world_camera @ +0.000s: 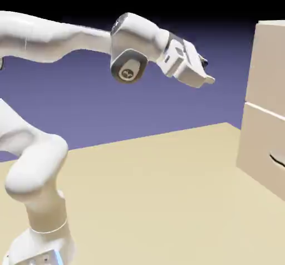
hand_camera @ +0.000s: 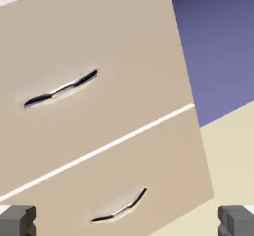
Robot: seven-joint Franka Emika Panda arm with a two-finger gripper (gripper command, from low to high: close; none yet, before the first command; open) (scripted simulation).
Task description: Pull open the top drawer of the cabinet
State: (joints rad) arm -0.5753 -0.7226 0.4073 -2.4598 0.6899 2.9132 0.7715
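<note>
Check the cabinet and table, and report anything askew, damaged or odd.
Nothing stands out. The cabinet stands upright on the table, both drawer fronts intact, each handle in place. The slant in the hand view comes from the camera's tilt. The gripper hangs open, short of the top drawer.

My worktop (world_camera: 156,191) is a flat, pale tan surface that runs back to a straight far edge against the blue-violet backdrop. My own base (world_camera: 39,253) stands on it at the exterior view's lower left. The beige cabinet (world_camera: 266,113) stands on it at the right edge of that view, well apart from my base, with bare tan surface between them. In the hand view a strip of the same tan surface shows beside the cabinet's lower corner.
</note>
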